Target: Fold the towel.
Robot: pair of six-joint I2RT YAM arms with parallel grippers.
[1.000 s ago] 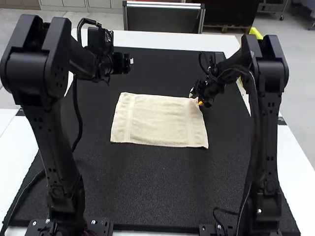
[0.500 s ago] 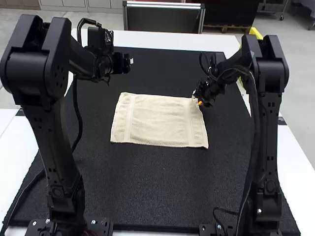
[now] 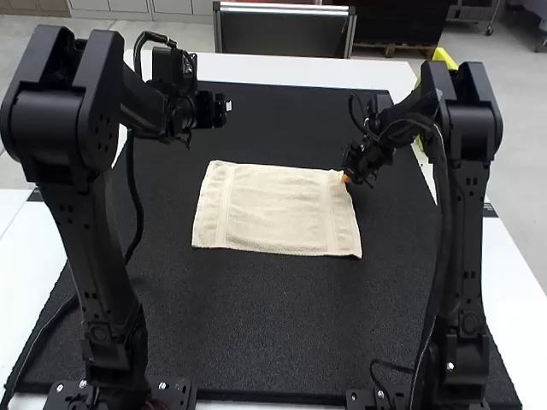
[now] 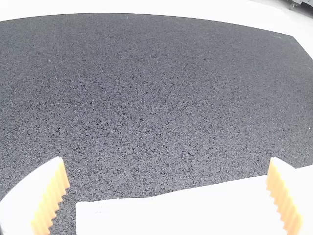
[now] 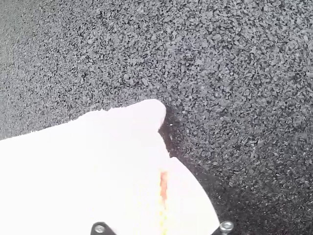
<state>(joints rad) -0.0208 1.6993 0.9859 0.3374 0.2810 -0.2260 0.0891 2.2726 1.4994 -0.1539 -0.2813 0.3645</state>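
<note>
Dark mat (image 3: 273,333) underneath, towel (image 3: 273,209) spread nearly flat on its middle, no fold made. You have right gripper (image 3: 347,178) at towel's far right corner, fingers closed, apparently pinching cloth (white on white, so depth of grip is hard to judge). Your left gripper (image 4: 166,159) hangs near far left corner, fingers wide apart, holding nothing. Progress: one corner looks secured; left for you, likely: grip second corner, lift, fold over, smooth.
</note>
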